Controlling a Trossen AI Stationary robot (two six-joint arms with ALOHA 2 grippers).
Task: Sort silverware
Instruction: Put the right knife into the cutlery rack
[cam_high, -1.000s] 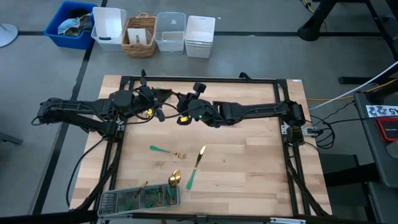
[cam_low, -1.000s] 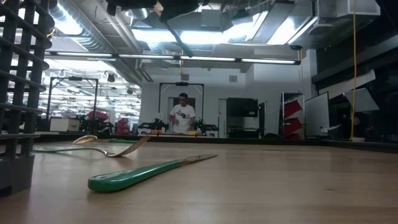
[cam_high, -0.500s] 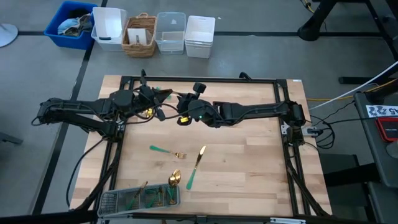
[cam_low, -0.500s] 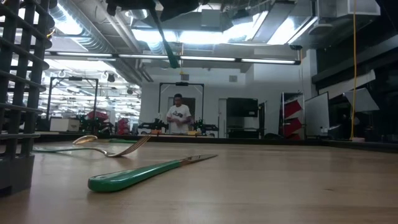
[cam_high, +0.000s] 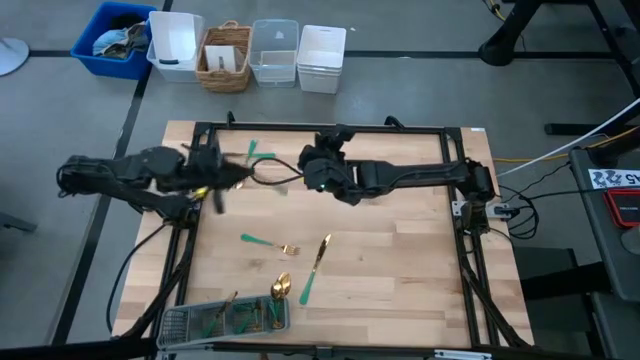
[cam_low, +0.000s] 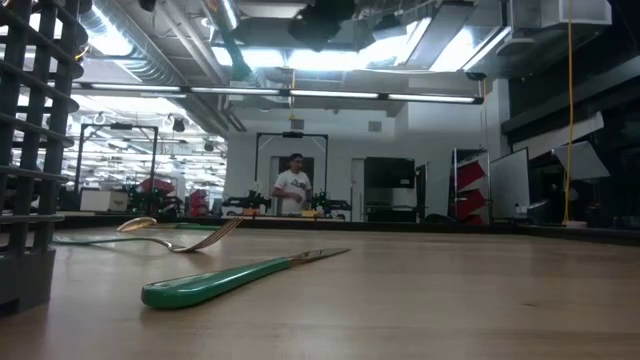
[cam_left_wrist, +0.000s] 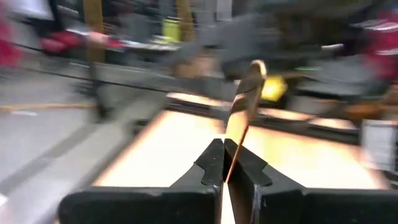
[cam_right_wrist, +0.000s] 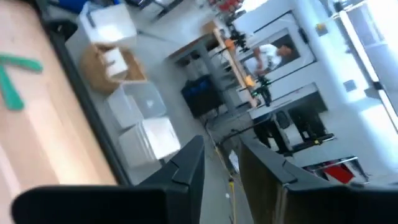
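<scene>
Three pieces of silverware lie loose on the wooden tabletop towards its near edge: a fork (cam_high: 268, 243), a knife (cam_high: 314, 268) and a spoon (cam_high: 281, 287) whose bowl rests by the grey mesh tray (cam_high: 180, 322) at the near left corner, where more pieces lie, too tangled to count. Each has a shiny gold head and a slim teal-green handle. Over the far left part, the left gripper (cam_left_wrist: 224, 163) has its jaws clenched on one gold-headed piece (cam_left_wrist: 244, 107), while the right gripper (cam_right_wrist: 219, 158), over the far middle, holds nothing, jaws parted
</scene>
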